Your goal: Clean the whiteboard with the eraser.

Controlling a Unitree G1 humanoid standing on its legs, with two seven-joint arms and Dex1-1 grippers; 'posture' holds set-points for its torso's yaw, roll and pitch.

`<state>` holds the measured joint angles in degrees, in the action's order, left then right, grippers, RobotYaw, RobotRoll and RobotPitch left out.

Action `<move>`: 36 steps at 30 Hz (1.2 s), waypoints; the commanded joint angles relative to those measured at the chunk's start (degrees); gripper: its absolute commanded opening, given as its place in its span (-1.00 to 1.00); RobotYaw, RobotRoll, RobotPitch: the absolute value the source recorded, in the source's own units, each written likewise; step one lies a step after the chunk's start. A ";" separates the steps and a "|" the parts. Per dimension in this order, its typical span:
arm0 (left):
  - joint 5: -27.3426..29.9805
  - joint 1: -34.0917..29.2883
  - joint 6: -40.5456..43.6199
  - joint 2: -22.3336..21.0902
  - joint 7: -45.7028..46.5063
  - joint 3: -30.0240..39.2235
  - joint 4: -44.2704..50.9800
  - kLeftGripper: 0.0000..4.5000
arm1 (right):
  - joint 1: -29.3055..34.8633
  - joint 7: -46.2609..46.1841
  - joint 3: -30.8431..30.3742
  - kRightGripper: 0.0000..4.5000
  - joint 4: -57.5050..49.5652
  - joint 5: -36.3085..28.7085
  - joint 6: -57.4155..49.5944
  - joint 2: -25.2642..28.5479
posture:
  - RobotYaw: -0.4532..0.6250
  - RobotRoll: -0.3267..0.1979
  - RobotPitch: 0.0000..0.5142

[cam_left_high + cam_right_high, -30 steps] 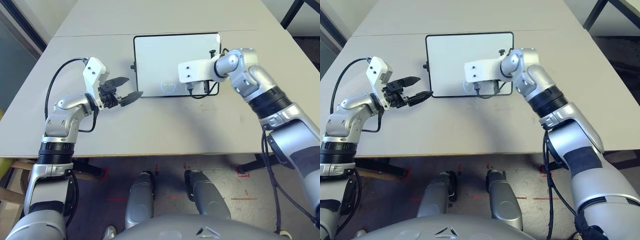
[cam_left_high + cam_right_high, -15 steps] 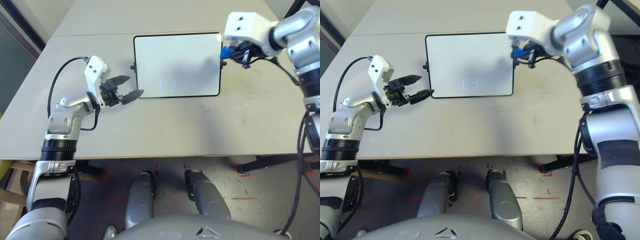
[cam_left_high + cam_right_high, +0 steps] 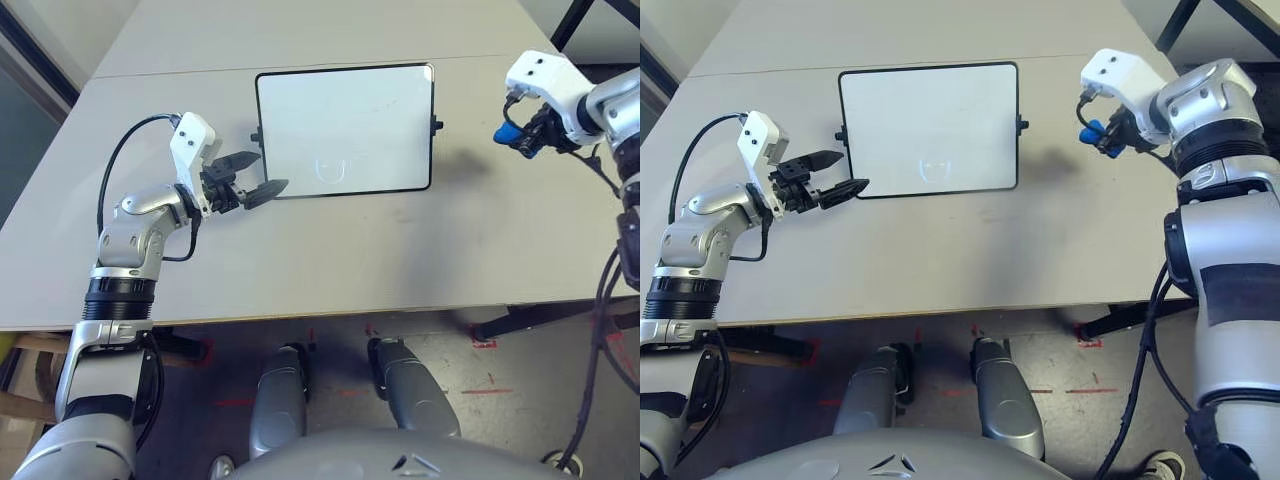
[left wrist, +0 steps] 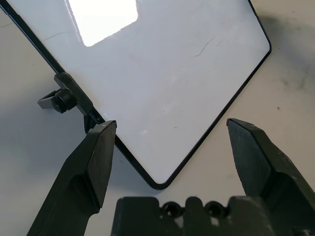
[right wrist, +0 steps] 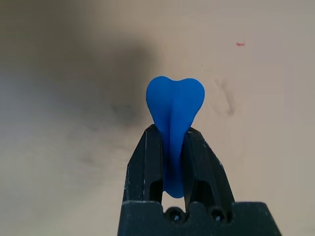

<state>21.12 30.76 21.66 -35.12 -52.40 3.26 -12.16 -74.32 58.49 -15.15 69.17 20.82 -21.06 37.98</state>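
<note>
Eraser (image 5: 175, 110), a small bright blue block with a pinched middle: pinched at its waist between the two black fingers (image 5: 147, 162) of the right gripper (image 5: 173, 162). Its long axis runs along the fingers; one rounded, lobed end sticks out past the fingertips, the other end sits down between them. In the head views the right gripper (image 3: 1102, 135) is held above bare table to the right of the whiteboard, well apart from it, with the blue tip aimed down and toward the board side.

Rectangular white whiteboard (image 3: 345, 128) with thin black frame and rounded corners: lies flat on the table, long axis left to right, a small black knob (image 3: 437, 125) on its right short side and another on the left. Surface reads white; a faint light reflection near the middle of the near edge, plus a couple of hairline scratches seen in the left wrist view.

Left gripper (image 3: 252, 176): black fingers spread wide, gripping nothing, just beside the board's near-left corner (image 4: 160, 183), which sits in the gap between them.

Surface: pale grey-beige table (image 3: 330, 260), matte, lightly scuffed, with a seam running across behind the board. Below the near edge, dark floor with red tape marks (image 3: 488, 345). A black stand leg (image 3: 565, 25) shows at far right.
</note>
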 commanded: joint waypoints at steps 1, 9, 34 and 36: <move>-0.71 0.29 0.28 -0.80 -0.40 0.00 0.13 1.00 | 1.39 -1.99 1.03 -0.85 1.81 -1.15 -0.44 -1.20 | -0.49 0.25 -0.31; -0.58 0.41 0.66 -1.54 -0.51 0.08 0.55 1.00 | 2.75 -5.54 1.96 -0.85 3.74 -1.99 -0.37 -3.34 | -0.47 0.25 -0.32; 1.71 0.82 1.49 -2.50 5.48 7.23 2.95 1.00 | 4.13 -6.80 14.91 0.98 -1.63 -14.37 4.02 0.19 | -0.38 0.25 -0.42; 2.03 0.92 1.71 -1.94 8.84 9.66 3.13 1.00 | 4.98 -9.69 18.50 0.98 -2.42 -17.27 5.10 0.33 | -0.37 0.25 -0.41</move>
<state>22.65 31.56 22.75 -37.29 -46.14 10.85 -9.75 -70.68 50.98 0.63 67.58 6.36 -16.95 37.59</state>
